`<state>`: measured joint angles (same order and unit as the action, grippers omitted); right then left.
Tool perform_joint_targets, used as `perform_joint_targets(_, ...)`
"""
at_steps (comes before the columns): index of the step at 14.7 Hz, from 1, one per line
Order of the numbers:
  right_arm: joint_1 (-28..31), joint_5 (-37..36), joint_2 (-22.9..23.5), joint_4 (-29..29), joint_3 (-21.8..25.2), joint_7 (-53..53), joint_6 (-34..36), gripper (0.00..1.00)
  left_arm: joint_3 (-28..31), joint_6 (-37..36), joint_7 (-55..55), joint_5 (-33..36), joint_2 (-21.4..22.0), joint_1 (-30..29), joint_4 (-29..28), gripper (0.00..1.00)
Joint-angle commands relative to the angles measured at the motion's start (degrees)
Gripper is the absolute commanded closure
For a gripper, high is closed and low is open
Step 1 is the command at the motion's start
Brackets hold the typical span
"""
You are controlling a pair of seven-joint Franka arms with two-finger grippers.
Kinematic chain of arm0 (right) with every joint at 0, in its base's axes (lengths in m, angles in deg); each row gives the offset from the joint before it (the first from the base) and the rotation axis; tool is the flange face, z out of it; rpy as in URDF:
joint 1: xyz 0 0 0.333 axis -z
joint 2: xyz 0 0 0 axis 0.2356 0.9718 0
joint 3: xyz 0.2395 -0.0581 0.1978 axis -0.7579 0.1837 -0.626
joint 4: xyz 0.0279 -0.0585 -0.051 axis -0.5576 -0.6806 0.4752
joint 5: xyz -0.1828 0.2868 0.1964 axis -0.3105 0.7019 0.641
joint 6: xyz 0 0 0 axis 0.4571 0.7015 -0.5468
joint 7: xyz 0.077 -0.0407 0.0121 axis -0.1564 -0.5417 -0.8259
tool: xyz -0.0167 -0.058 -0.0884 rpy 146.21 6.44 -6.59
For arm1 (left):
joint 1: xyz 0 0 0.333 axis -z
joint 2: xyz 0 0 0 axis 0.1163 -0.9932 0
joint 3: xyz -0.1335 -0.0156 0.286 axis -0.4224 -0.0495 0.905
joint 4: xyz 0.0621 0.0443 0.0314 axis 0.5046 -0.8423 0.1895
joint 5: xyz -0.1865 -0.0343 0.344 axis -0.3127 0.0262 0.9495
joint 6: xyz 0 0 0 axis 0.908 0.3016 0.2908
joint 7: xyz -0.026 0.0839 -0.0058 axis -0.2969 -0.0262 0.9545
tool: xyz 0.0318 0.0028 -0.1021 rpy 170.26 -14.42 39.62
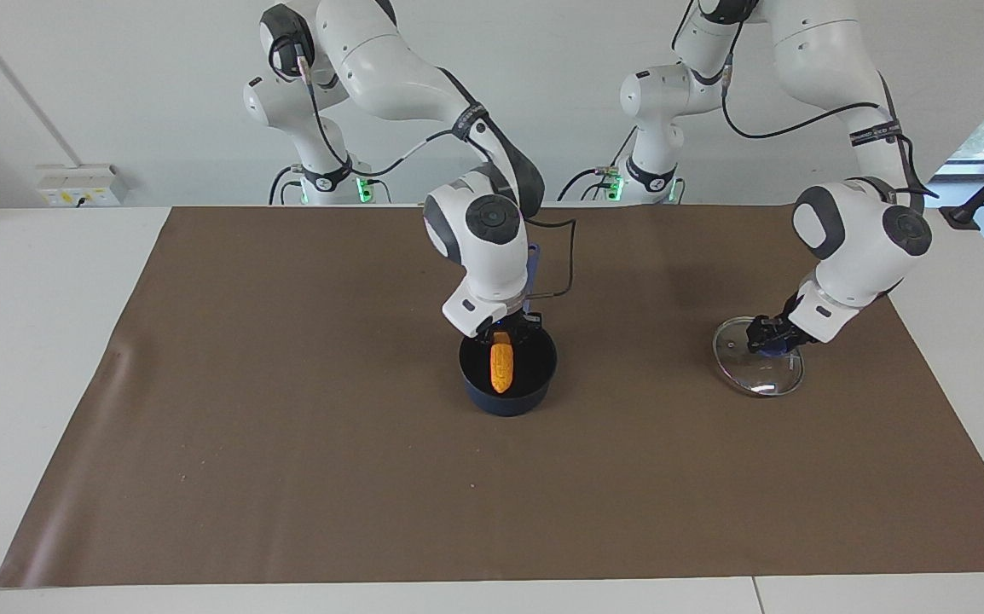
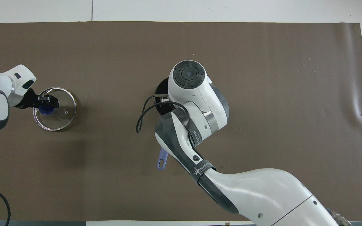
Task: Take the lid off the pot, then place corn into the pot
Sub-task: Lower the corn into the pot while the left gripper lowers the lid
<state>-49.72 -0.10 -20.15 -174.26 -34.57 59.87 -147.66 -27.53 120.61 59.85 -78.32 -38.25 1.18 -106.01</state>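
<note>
My right gripper (image 1: 502,334) pinches the corn (image 1: 501,362) upright in the pot (image 1: 508,388); released, it could tip over the rim. My left gripper (image 1: 766,338) pinches the lid (image 1: 757,368) knob.

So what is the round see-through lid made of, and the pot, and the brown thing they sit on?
The lid looks like clear glass: the brown sheet shows through it, inside a thin shiny rim, likely metal. Its blue knob may be plastic. The pot looks like dark, smooth coated metal, though that is uncertain. The brown sheet looks like matte paper, with creases at one end.
</note>
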Motion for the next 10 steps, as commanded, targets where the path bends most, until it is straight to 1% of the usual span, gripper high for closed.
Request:
perform_joint_targets(1, 0.14, 1.36, -1.3, -1.25, -0.43, 0.65, 0.82, 1.0, -0.33, 1.66, -0.73, 0.62, -0.1, -0.22, -0.99, 1.0)
perform_joint_targets(3, 0.23, 1.36, -1.3, -1.6, -0.34, 0.65, 0.56, 1.0, -0.33, 1.66, -0.82, 0.62, -0.11, 0.13, -0.99, 1.0)
perform_joint_targets(4, 0.32, 1.36, -1.3, -1.52, -0.34, 0.65, 0.64, 0.58, -0.33, 1.83, -1.17, 0.7, -0.11, 0.14, -0.99, 1.0)
perform_joint_targets(5, 0.23, 1.19, -1.3, -1.43, -0.34, 0.56, 0.73, 0.01, -0.33, 1.83, -2.48, 0.62, -0.11, 0.22, -0.99, 1.0)
perform_joint_targets(6, 0.05, 1.1, -1.3, -1.25, -0.34, 0.56, 0.56, 0.0, -0.33, 1.75, -3.45, 0.62, -0.11, 0.22, -0.99, 1.0)
perform_joint_targets(7, 0.31, 0.84, -1.3, -1.08, -0.34, 0.56, 0.64, 0.0, -0.33, 1.66, -4.06, 0.62, -0.11, -0.04, -0.99, 0.79)
perform_joint_targets(8, 0.4, 0.23, -1.3, -0.82, -0.26, 0.56, 0.73, 0.0, -0.33, 1.31, -4.16, 0.7, -0.11, 0.13, -0.64, 0.01)
perform_joint_targets(10, 0.67, -0.39, -1.3, 1.11, 0.01, -0.05, 1.61, 0.0, -0.42, 1.13, -4.16, 0.62, -0.02, 0.4, -0.02, 0.0)
